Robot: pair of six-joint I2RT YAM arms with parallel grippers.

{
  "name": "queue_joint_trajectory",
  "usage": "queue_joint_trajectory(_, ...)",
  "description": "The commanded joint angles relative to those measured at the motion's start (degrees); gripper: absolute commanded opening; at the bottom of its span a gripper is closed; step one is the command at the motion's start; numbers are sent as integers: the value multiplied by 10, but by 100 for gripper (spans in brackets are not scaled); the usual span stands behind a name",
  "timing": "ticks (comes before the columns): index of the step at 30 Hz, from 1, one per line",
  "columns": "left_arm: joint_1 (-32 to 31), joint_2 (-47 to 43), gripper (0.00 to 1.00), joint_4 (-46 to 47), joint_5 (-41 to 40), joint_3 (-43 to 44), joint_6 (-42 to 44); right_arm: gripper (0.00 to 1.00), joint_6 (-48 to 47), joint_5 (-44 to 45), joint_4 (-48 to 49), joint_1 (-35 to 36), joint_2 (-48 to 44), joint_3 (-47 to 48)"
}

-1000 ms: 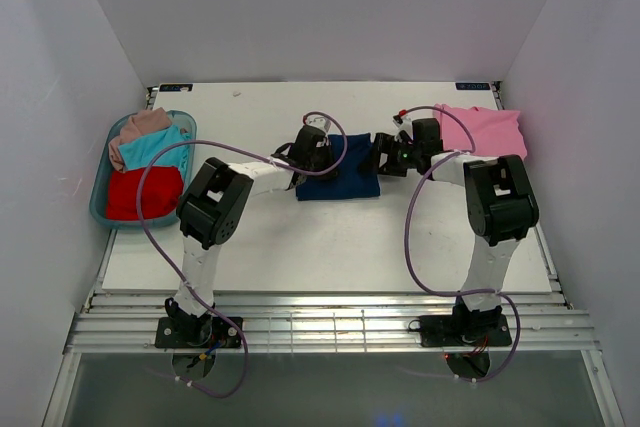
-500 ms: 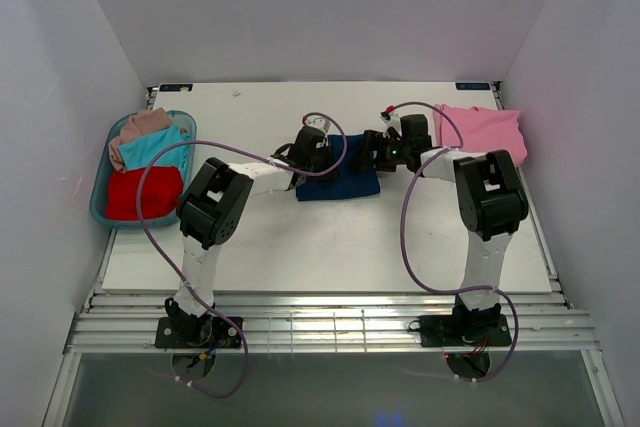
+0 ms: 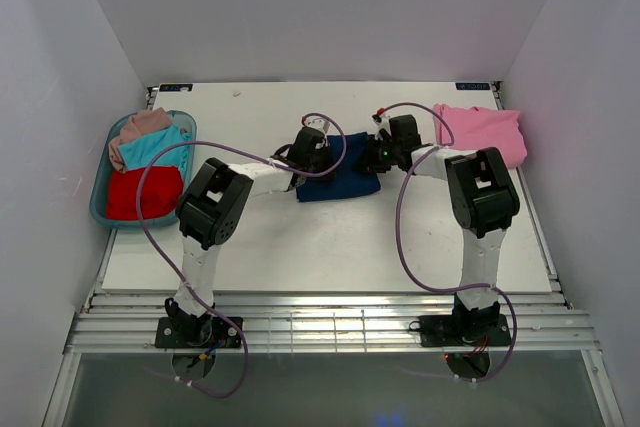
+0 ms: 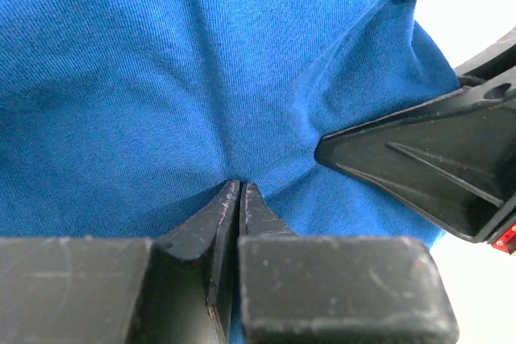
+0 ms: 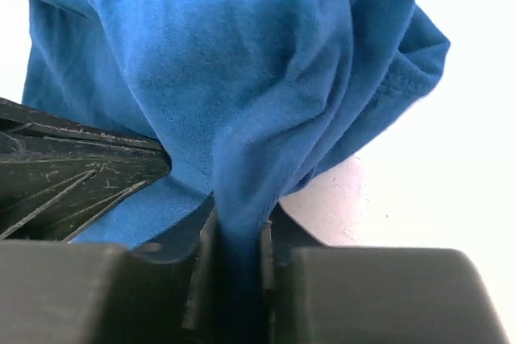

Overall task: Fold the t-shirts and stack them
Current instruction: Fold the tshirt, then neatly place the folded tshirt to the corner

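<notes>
The navy t-shirt (image 3: pixel 340 177) lies folded small at the middle of the table, with both grippers on it. My left gripper (image 3: pixel 316 154) sits at its left edge, jaws shut and empty, the tips pressing on the blue cloth (image 4: pixel 201 78). My right gripper (image 3: pixel 380 153) is at its right edge, shut on a bunched fold of the cloth (image 5: pixel 242 102) that runs down between its jaws (image 5: pixel 239 227). A plain pink t-shirt (image 3: pixel 482 132) lies folded at the far right. Red (image 3: pixel 140 193), teal (image 3: pixel 157 145) and dusty-pink (image 3: pixel 141 125) t-shirts fill the basket.
A teal basket (image 3: pixel 96 203) stands at the table's left edge. The white table (image 3: pixel 330 247) ends in a slatted metal strip near the arm bases. White walls close in the left, right and back. Each wrist view shows the other gripper's black finger (image 4: pixel 419 159) (image 5: pixel 72 171) close by.
My right gripper has moved left from beside the pink t-shirt to the navy one's right edge and shut on its cloth. The left gripper has stayed put, still shut.
</notes>
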Motion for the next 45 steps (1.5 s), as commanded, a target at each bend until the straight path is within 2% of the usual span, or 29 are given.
queue_joint_trajectory(1,1,-37,16,-8,-2,-11,-1,15,-28,47,-98,6,26,1)
queue_joint_trajectory(2,1,-38,16,-6,-2,-12,-2,9,-34,49,-104,6,28,9)
queue_joint_trajectory(3,1,-39,16,-3,-2,-13,-2,8,-38,50,-117,8,29,15)
queue_joint_trajectory(8,1,-78,16,-14,-19,5,6,8,-52,122,-174,14,23,62)
queue_joint_trajectory(13,12,-162,16,-35,-56,9,15,8,-114,239,-292,13,15,182)
queue_joint_trajectory(15,20,-209,16,-42,-59,-8,13,8,-148,294,-322,12,15,234)
queue_joint_trajectory(21,29,-318,16,-42,-78,-99,13,8,-198,357,-389,-12,12,298)
queue_joint_trajectory(28,34,-405,16,-73,-86,-170,2,8,-223,396,-396,-68,-16,286)
queue_joint_trajectory(32,34,-429,15,-85,-91,-195,-7,8,-263,406,-398,-102,-16,315)
queue_joint_trajectory(39,34,-456,15,-99,-99,-228,-23,8,-303,419,-431,-158,-2,398)
queue_joint_trajectory(45,34,-462,15,-107,-99,-237,-27,8,-309,404,-436,-211,-19,410)
